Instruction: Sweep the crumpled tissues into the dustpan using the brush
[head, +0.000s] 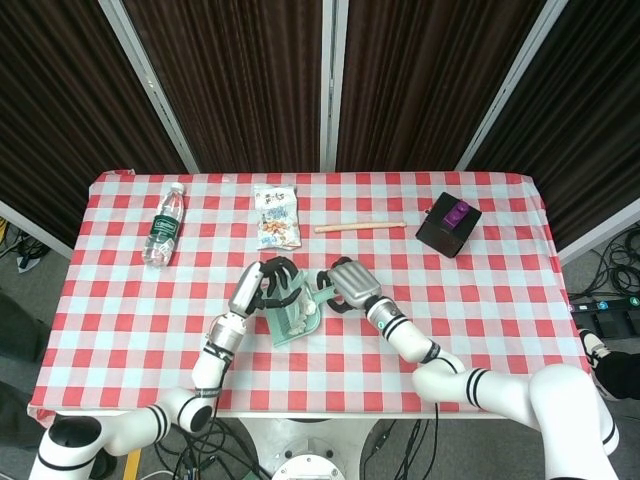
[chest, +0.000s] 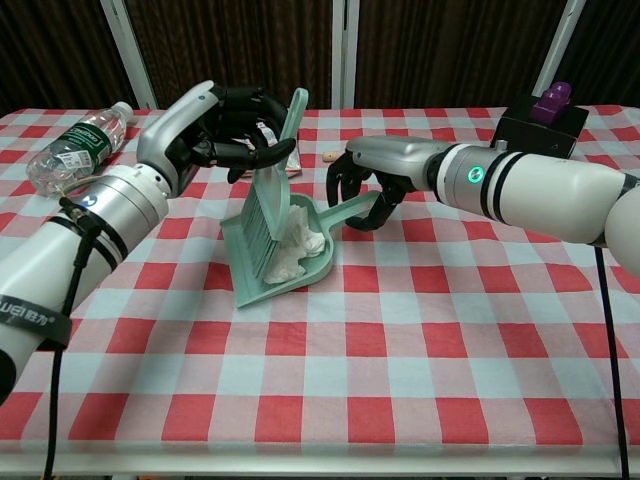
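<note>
A mint-green dustpan (chest: 262, 282) (head: 285, 335) lies near the table's middle with white crumpled tissues (chest: 293, 250) (head: 298, 318) inside it. My right hand (chest: 372, 180) (head: 345, 284) grips the dustpan's handle at its right end. My left hand (chest: 215, 128) (head: 264, 287) holds the mint-green brush (chest: 268, 200) by its handle, and the bristles stand inside the pan against the tissues. The brush leans slightly, handle up and to the right.
A plastic water bottle (chest: 80, 146) (head: 164, 224) lies at the left. A snack bag (head: 276, 216) lies behind the brush, a wooden stick (head: 360, 227) right of it, and a black box with a purple top (chest: 543, 113) (head: 449, 224) at the far right.
</note>
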